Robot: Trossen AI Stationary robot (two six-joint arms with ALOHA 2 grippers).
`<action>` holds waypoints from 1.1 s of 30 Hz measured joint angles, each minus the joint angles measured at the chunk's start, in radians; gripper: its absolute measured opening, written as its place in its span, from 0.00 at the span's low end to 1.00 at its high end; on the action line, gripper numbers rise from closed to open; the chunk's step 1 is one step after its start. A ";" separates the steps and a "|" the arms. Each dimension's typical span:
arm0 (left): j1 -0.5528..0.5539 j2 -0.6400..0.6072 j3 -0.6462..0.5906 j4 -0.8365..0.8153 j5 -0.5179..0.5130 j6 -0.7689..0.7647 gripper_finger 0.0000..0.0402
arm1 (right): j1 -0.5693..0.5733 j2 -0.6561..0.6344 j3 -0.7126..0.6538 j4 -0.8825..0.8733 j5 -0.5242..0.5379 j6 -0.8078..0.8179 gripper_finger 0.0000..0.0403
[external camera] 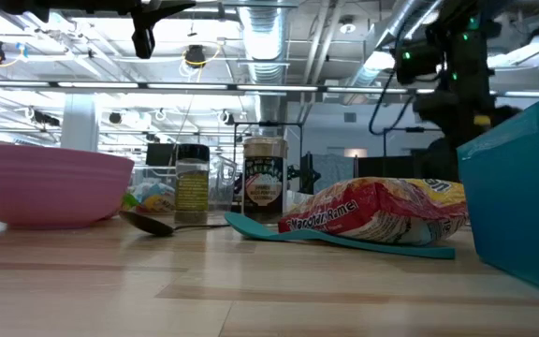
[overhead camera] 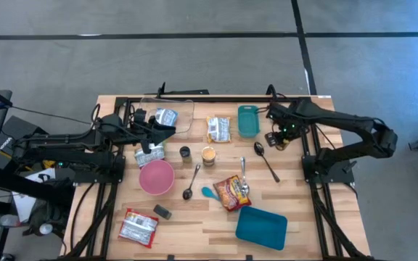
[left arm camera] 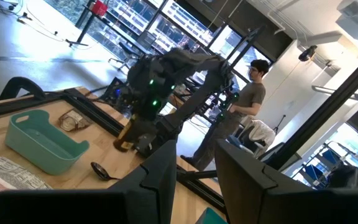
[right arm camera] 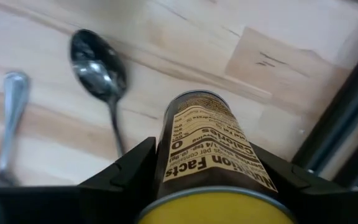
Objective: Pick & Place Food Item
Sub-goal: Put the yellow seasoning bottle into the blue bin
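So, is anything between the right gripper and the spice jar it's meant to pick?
No. The right gripper is already shut on the spice jar, a finger on each side, lifted above the table near a dark spoon. Nothing sits between them. Where the jar has to go isn't shown.

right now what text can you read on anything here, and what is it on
"Nutrition Facts", "Calories", "0": label of the jar held in the right gripper.
"Noodle Ramen", roughly, since the print is soft: red ramen pack on the table.
Labels on the two spice jars: too blurred to read.
Silver packets: too small to read.
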 joint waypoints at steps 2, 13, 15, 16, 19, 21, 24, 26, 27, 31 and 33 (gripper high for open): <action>0.000 0.000 0.000 0.000 0.000 0.000 0.26 | 0.012 0.000 0.058 -0.048 0.000 -0.014 0.48; 0.000 0.000 0.000 0.000 0.000 0.000 0.26 | 0.171 -0.001 0.380 -0.134 0.000 -0.025 0.49; 0.000 0.000 0.000 0.000 0.000 0.000 0.26 | 0.209 -0.001 0.431 -0.133 0.000 -0.024 0.49; 0.000 0.000 0.000 0.000 0.000 0.000 0.26 | 0.228 -0.001 0.455 -0.133 0.000 -0.020 0.49; 0.000 0.000 0.000 0.000 0.000 0.000 0.26 | 0.283 -0.001 0.516 -0.132 0.000 -0.010 0.49; 0.000 0.000 0.000 0.000 0.000 0.000 0.26 | 0.317 -0.001 0.549 -0.132 0.000 0.000 0.49; 0.000 0.000 0.000 0.000 0.000 0.000 0.26 | 0.371 -0.001 0.584 -0.132 0.000 0.013 0.49; 0.000 0.000 0.000 0.000 0.000 0.000 0.26 | 0.405 -0.001 0.599 -0.132 0.001 0.028 0.49; 0.000 0.000 0.000 0.000 0.000 0.000 0.26 | 0.422 -0.001 0.604 -0.130 0.001 0.034 0.49; 0.000 0.000 0.000 0.000 0.000 0.000 0.26 | 0.476 -0.001 0.608 -0.127 0.002 0.043 0.49; 0.000 0.000 0.000 0.000 0.000 0.000 0.26 | 0.503 -0.001 0.608 -0.128 0.003 0.056 0.49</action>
